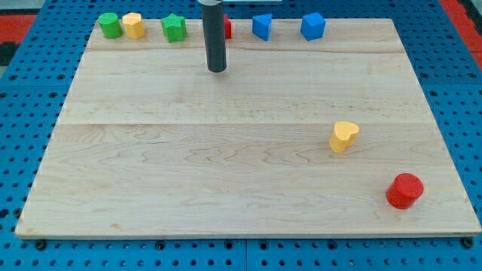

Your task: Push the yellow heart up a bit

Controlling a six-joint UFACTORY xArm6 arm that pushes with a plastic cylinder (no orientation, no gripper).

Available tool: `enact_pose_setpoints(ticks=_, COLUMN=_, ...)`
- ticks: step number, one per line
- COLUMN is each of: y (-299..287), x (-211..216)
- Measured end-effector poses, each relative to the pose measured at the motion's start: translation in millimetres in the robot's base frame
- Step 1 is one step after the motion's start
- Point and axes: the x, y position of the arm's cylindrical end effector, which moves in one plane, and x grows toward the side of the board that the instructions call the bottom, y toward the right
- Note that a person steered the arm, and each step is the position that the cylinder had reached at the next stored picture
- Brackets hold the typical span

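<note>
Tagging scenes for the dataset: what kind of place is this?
Probably a lab tabletop pushing rig, not a home or factory floor. A wooden board lies on a blue perforated base, small coloured blocks like the yellow heart are scattered on it, and my tip stands near the top row.

A: The board [226,165] is pale wood with fine grain; the surround [22,113] is blue, dotted with holes.

B: Blocks: yellow heart [343,136], red cylinder [404,190], two green ones [110,25] [173,28], two blue [261,25] [312,25], another yellow [133,25]. The rod [216,38] is dark grey.
</note>
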Motion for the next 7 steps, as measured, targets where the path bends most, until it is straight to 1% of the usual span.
enact_pose_setpoints(ticks=1, y=25, x=4)
enact_pose_setpoints(ticks=2, y=126, x=26)
enact_pose_setpoints(ticks=4, y=278, x=90)
enact_pose_setpoints(ticks=5, y=311, x=148)
enact_pose_setpoints(ticks=6, y=263, x=182)
enact_pose_setpoints(ticks=7, y=185, x=177)
